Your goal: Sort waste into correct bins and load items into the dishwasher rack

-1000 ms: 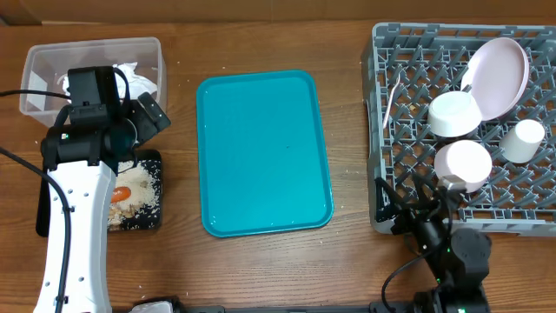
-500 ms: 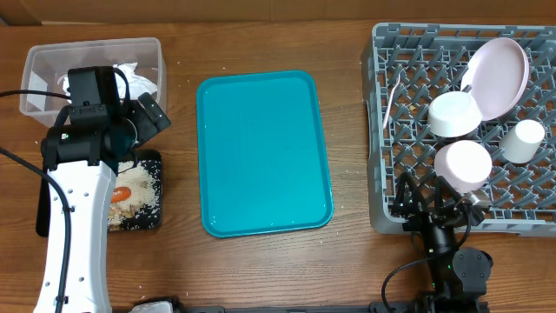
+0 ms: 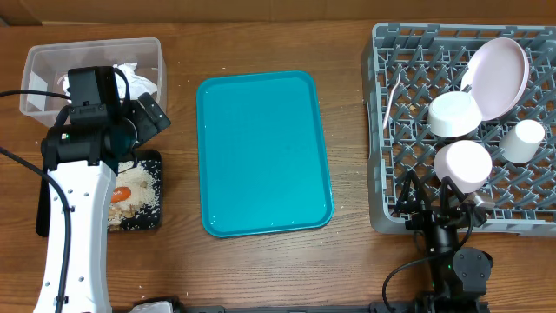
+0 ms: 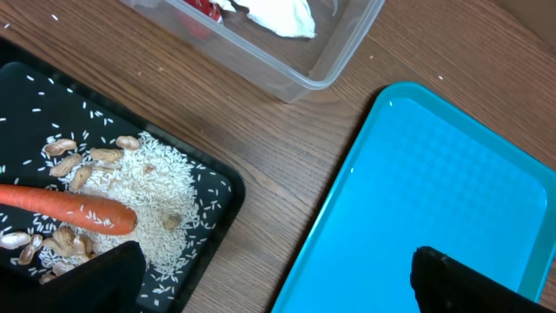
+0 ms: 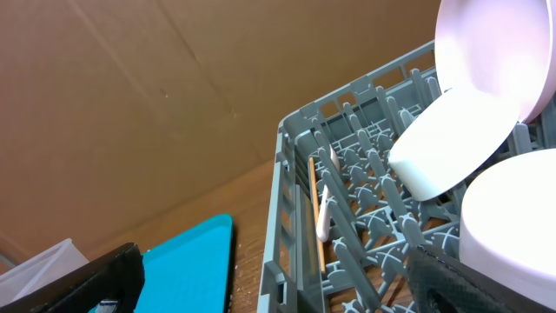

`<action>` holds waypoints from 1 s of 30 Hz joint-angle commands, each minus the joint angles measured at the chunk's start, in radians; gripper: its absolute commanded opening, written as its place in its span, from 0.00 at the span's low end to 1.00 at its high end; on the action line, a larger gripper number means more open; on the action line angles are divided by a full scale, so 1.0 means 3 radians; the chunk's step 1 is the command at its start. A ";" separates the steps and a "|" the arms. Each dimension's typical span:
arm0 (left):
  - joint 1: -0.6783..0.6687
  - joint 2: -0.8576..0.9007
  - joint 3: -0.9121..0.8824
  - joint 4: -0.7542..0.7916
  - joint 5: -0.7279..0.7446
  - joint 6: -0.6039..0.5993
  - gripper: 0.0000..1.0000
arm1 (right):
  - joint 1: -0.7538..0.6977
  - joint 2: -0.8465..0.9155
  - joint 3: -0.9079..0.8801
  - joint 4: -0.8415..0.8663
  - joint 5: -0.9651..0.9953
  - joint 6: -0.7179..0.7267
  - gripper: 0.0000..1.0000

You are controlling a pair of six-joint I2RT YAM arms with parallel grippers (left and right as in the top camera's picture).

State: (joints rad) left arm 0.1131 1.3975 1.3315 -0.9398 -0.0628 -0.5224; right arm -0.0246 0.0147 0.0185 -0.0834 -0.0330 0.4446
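Observation:
The grey rack (image 3: pixel 391 130) at the right holds the white plate (image 3: pixel 499 74), two bowls (image 3: pixel 453 113) (image 3: pixel 463 165), the cup (image 3: pixel 524 141) and the fork (image 3: pixel 392 100). My right gripper (image 3: pixel 427 198) is open and empty over the rack's near edge; its wrist view shows the rack (image 5: pixel 291 174), fork (image 5: pixel 326 204) and plate (image 5: pixel 495 52). The black tray (image 3: pixel 148 204) holds the carrot (image 4: pixel 69 209), nuts (image 4: pixel 82 156) and rice (image 4: pixel 156 196). My left gripper (image 4: pixel 278 278) is open and empty above the tray's right edge. The clear tub (image 3: pixel 39 65) holds crumpled white waste.
The teal serving tray (image 3: pixel 261 152) lies bare in the middle, between the black tray and the rack. A few rice crumbs lie on the wood near its lower right corner. My left arm (image 3: pixel 78 226) covers the black tray's left part.
My right arm has moved to the right along the rack's near edge, closer to the near bowl, with its fingers spread. The left arm has not moved.

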 commanded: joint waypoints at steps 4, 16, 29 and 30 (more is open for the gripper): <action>0.0009 0.0004 0.0022 0.0006 0.0014 -0.0031 1.00 | -0.0015 -0.0039 -0.0036 0.0005 0.0055 -0.0020 1.00; 0.0009 -0.0008 0.0022 0.0005 0.0014 -0.0031 1.00 | -0.0015 -0.0039 -0.0036 0.0005 0.0055 -0.0022 1.00; 0.0008 -0.0907 -0.0671 -0.0270 -0.0420 0.0094 1.00 | -0.0015 -0.0039 -0.0036 0.0005 0.0055 -0.0022 1.00; 0.0005 -0.1020 -0.0856 -0.0136 -0.0394 0.0167 1.00 | -0.0015 -0.0039 -0.0036 0.0005 0.0055 -0.0022 1.00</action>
State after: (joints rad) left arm 0.1131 1.1824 1.2079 -1.0386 -0.1619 -0.5175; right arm -0.0250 0.0147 0.0185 -0.0864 -0.0257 0.4442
